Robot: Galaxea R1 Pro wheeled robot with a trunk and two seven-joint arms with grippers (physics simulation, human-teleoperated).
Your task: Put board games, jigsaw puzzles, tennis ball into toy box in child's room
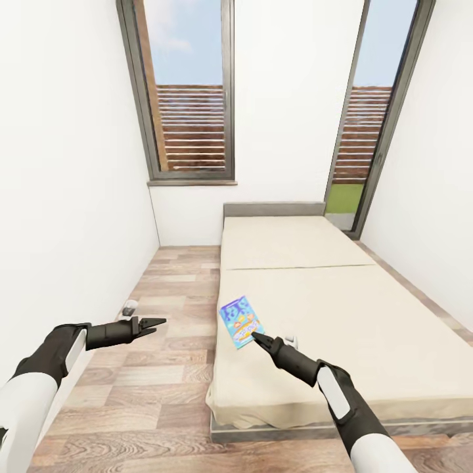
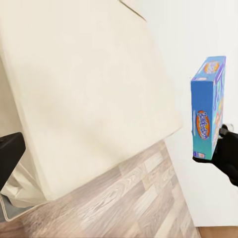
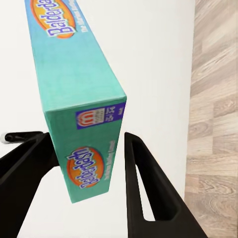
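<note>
game [image 1: 240,321] showing blue cover, purple-white lettering, orange oval logo, teal side | bed [image 1: 341,309] showing plain cream-beige, grey edge | floor [image 1: 164,368] showing brown-grey wood-plank pattern | fingers [image 3: 148,188] showing black | arms showing black sleeves over white | walls showing white | window frames showing dark grey

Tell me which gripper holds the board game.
The right gripper: the blue board game sits clamped between its fingers at the edge of the bed. The left gripper hangs empty over the wooden floor.
</note>
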